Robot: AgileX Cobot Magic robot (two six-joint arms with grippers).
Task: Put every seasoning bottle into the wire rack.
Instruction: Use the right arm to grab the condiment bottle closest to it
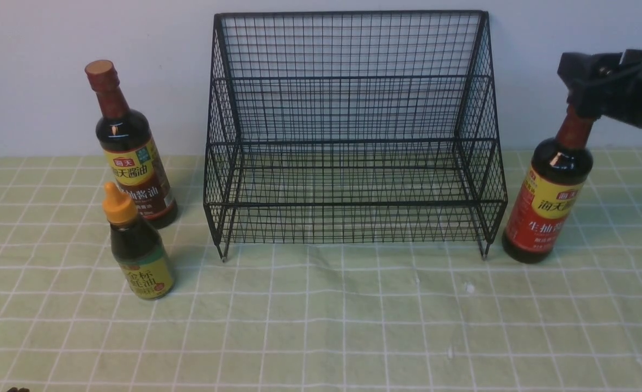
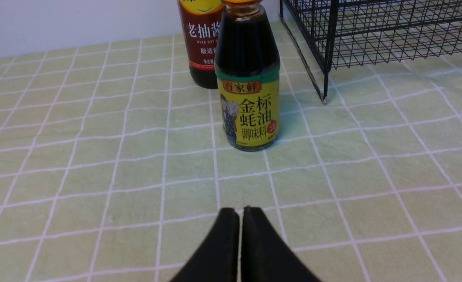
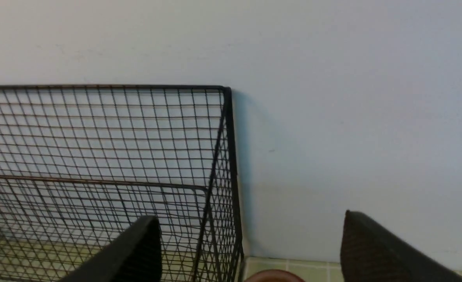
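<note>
Behind your workspace stands a plain, pale grey-white wall [image 1: 81, 32], bare and matte, running the full width of the front view. It meets the work surface in one straight line. That surface is covered edge to edge by a light green cloth [image 1: 54, 326], ruled by thin white lines into squares. You can see the cloth lies mostly flat, with slight creases [image 1: 321, 258] near its middle and a few small white specks [image 1: 469, 287] right of centre. Your light is soft and even, casting only faint shadows. In the right wrist view the wall looks a cooler bluish grey.
</note>
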